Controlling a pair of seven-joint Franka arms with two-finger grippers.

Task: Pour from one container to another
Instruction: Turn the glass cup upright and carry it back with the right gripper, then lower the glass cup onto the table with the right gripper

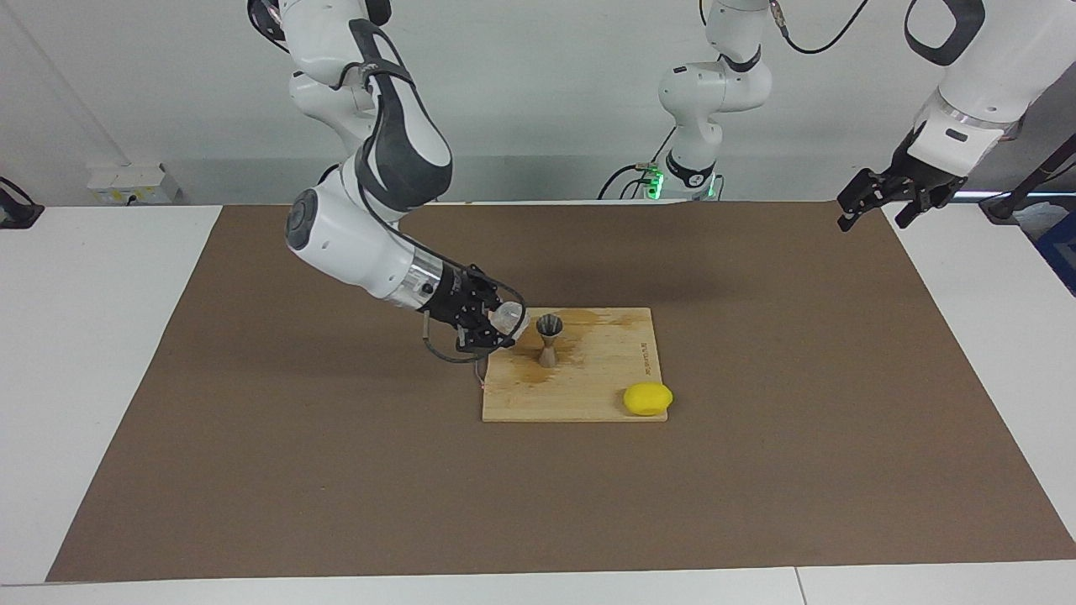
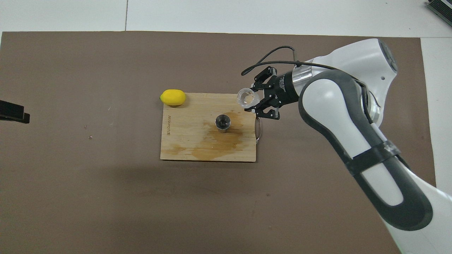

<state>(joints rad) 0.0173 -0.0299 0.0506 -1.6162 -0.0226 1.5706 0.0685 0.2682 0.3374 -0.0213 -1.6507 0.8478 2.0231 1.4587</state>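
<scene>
clear glass cup, metal jigger – wood board

Right end effector clamped, wrist tilted low; left end effector waits raised, fingers spread.

Wooden cutting board on brown mat, stained with a wet patch. Yellow lemon at board's corner toward the left arm's end, farther from the robots.

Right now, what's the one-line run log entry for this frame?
right gripper: shut on glass cup, tipped, beside jigger | jigger: upright on cutting board, wet stain | lemon: board corner | left gripper: open, waiting
</scene>
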